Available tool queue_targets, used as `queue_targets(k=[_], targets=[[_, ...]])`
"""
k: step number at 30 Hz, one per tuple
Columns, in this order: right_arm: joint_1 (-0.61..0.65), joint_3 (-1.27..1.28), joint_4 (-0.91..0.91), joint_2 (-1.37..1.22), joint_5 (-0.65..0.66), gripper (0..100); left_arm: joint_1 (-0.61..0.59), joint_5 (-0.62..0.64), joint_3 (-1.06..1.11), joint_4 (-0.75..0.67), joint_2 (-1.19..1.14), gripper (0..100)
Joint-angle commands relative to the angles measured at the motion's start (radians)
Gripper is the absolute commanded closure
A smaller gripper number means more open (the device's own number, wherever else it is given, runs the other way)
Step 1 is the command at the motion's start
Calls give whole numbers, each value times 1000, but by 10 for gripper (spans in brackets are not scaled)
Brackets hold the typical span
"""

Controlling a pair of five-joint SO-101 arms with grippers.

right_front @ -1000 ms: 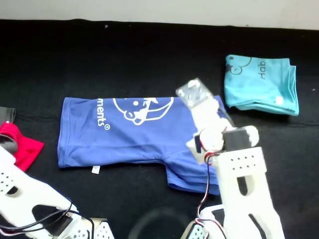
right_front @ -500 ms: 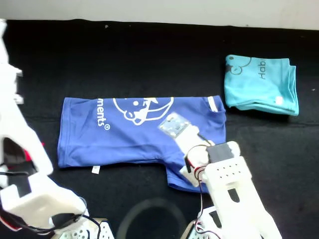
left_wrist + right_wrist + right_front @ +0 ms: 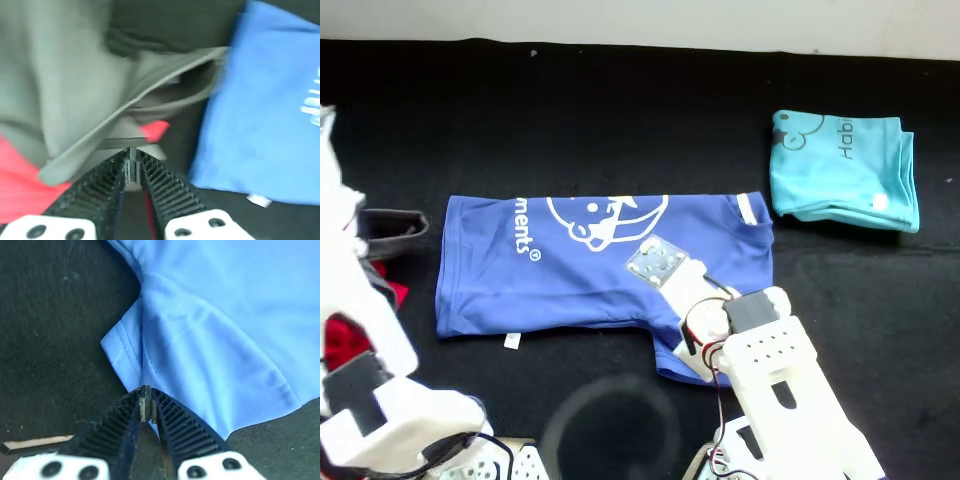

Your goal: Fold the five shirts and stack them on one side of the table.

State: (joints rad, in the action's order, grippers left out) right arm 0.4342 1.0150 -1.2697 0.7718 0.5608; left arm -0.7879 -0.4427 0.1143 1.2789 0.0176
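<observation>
L gripper (image 3: 132, 162): my jaws are pressed together at the tips, pinching the hem of the grey shirt (image 3: 75, 75), which drapes over the red shirt (image 3: 20, 187) at the table's (image 3: 620, 100) left edge, just beside the blue shirt's (image 3: 570, 265) hem side. R gripper (image 3: 145, 407): jaws drawn together, tips meeting right at the hem of the blue shirt's near sleeve (image 3: 200, 370); can't tell whether any cloth is caught btwn them, sleeve looks flat on the table. Blue shirt lies folded in half lengthwise mid-table, print up; teal shirt (image 3: 845, 170) folded at far right, well apart from both my grippers. Vs 0.5 s ago: R arm has slid a little toward the near-left along the blue shirt, approx same pose; L arm has shifted at the left edge, and the grey shirt now shows as a raised loop next to the blue shirt. Vs 1.0 s ago: R gripper was up by the collar, now down at the sleeve. Blue and teal shirts unmoved
</observation>
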Motion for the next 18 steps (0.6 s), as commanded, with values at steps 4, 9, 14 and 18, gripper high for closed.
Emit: queue_targets(k=[4,9,14,18], targets=[[7,-1,8,21,12,990,-298,-160,102,-299,44,992],[10,-4,12,21,12,990,-417,-163,102,-448,53,992],[10,-1,4,22,12,990,-433,-164,36,-413,85,979],[7,1,4,22,12,990,-409,-166,-94,-176,128,840]])
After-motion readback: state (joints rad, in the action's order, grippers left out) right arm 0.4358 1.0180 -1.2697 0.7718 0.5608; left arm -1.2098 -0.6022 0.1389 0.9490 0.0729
